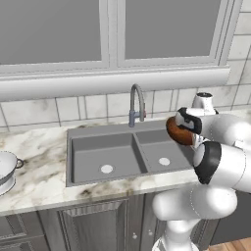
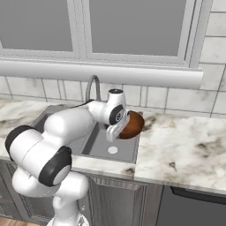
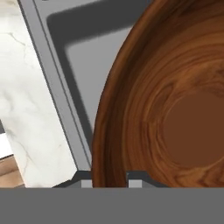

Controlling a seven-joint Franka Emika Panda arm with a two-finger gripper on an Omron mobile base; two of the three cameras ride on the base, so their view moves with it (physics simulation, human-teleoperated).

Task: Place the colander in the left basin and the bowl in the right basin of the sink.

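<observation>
On the far left of the marble counter (image 1: 44,171), at the frame edge in the left base view: the colander (image 1: 6,169), upright, one dark loop handle visible, well apart from the sink (image 1: 73,147). Only partly in frame.

Next over, the left basin (image 1: 98,159): grey well, pale drain at its floor. A ridge divides it from the right basin (image 1: 157,152), which has its own pale drain. Arched faucet (image 1: 137,103) stands behind the ridge, against the tiled backsplash (image 1: 88,108) under the window (image 1: 112,29).

Right side of the sink: the bowl (image 1: 176,133), reddish-brown, tilted on edge and held in the air over the right rim of the right basin. Not touching the basin floor in either base view. In the right base view the bowl (image 2: 131,126) hangs above the basin's right rim, drain visible below it.

Gripper (image 3: 109,181): fingers pinched onto the bowl's rim, one tip either side of the wall; hand view shows the bowl's wood-grain interior (image 3: 175,109) to the right and the right basin (image 3: 83,65) to its left. Arm's white wrist sits just beside the bowl in both base views.

Right of the sink: more marble counter (image 2: 185,141).
</observation>
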